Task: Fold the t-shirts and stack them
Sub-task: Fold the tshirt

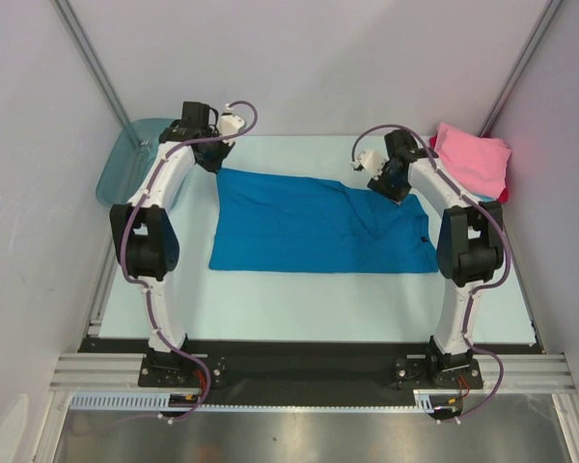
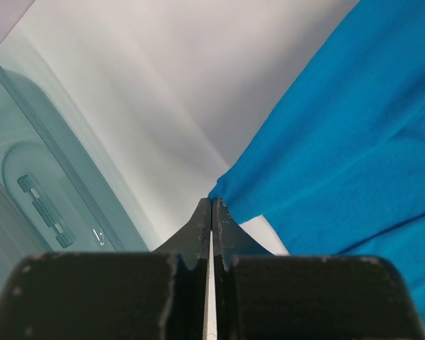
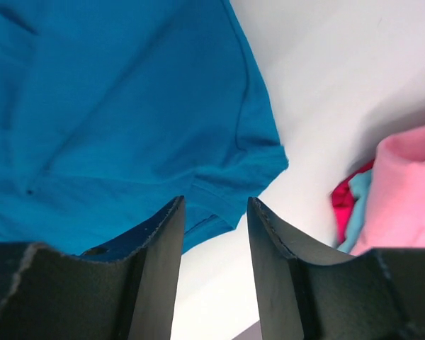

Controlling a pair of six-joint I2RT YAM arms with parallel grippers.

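A bright blue t-shirt (image 1: 318, 227) lies spread flat across the middle of the table. My left gripper (image 2: 212, 202) is shut, its tips pinching the shirt's far left corner (image 1: 223, 173), and the cloth (image 2: 340, 127) draws to a point at the tips. My right gripper (image 3: 214, 202) hovers open over the shirt's far right sleeve (image 3: 248, 163), with only sleeve edge and bare table between its fingers. In the top view that gripper (image 1: 394, 193) is at the shirt's far right corner. A folded pink t-shirt (image 1: 473, 159) tops a stack at the back right, with red (image 3: 347, 202) and light blue (image 3: 359, 210) edges under it.
A translucent teal plastic tub (image 1: 125, 154) stands off the table's back left corner, close beside my left gripper (image 1: 218, 166) and large in the left wrist view (image 2: 35, 191). White walls enclose the pale table (image 1: 299, 309) on three sides.
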